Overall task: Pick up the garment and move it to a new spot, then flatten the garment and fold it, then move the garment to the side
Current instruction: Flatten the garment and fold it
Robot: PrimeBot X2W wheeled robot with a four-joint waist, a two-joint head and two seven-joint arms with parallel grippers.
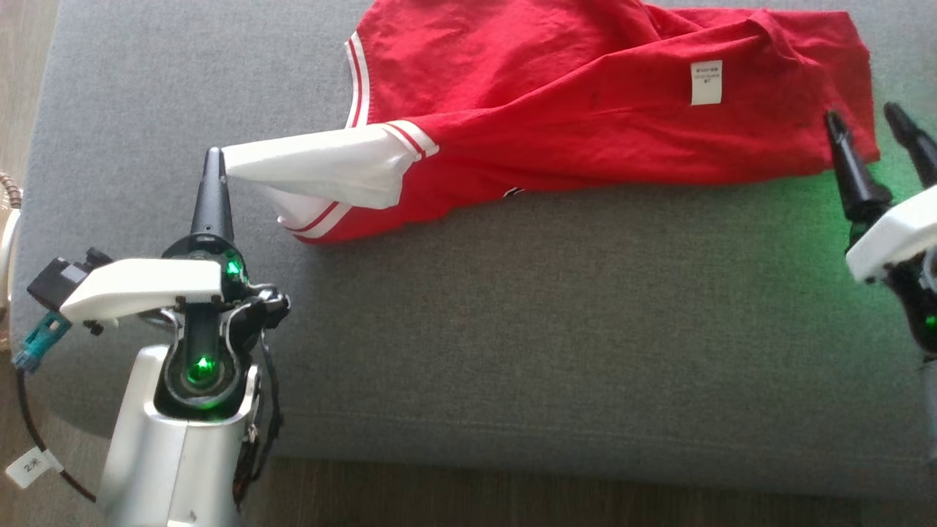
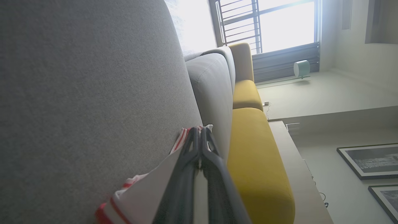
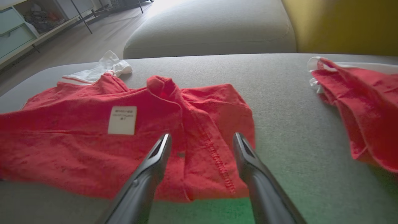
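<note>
The garment, bright red with a small white label, lies spread across the far part of the grey cushion. My left gripper is shut on the tip of its white sleeve, pulling it out to the left and slightly off the cushion. In the left wrist view the shut gripper pinches white cloth with red stripes. My right gripper stands open at the garment's right hem corner. In the right wrist view this gripper straddles the stitched hem of the garment, with the label to its left.
A second red cloth with a white edge lies apart at the right of the cushion. The cushion's front edge and wooden floor are near me. A yellow sofa adjoins the grey one. Shelving stands beyond.
</note>
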